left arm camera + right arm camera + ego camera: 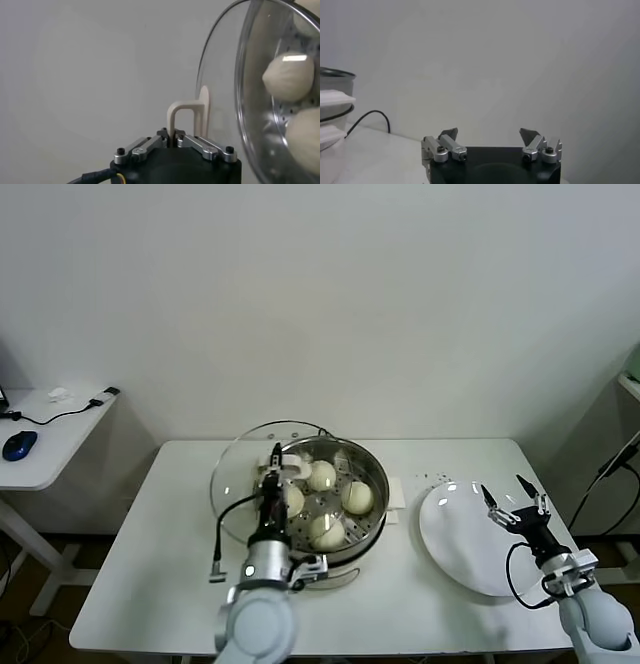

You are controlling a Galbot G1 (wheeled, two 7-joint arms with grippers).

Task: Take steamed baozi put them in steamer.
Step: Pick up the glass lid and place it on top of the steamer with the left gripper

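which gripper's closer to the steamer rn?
Left. The left gripper is at the steamer, its jaws shut on the handle of the glass lid held tilted at the rim. The right gripper is off over the plate, jaws open.

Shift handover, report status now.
Left pincer shut on glass lid handle, lid tilted beside steamer. Right pincer open over empty plate. Four baozi in steamer. Nothing blocking.

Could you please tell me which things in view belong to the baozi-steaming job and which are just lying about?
Job:
- four steamed baozi, in the steamer
- white plate, bare
- glass lid, held by its handle in the left gripper
- right gripper, open over the plate

Lying about:
- blue mouse and cable on the side desk
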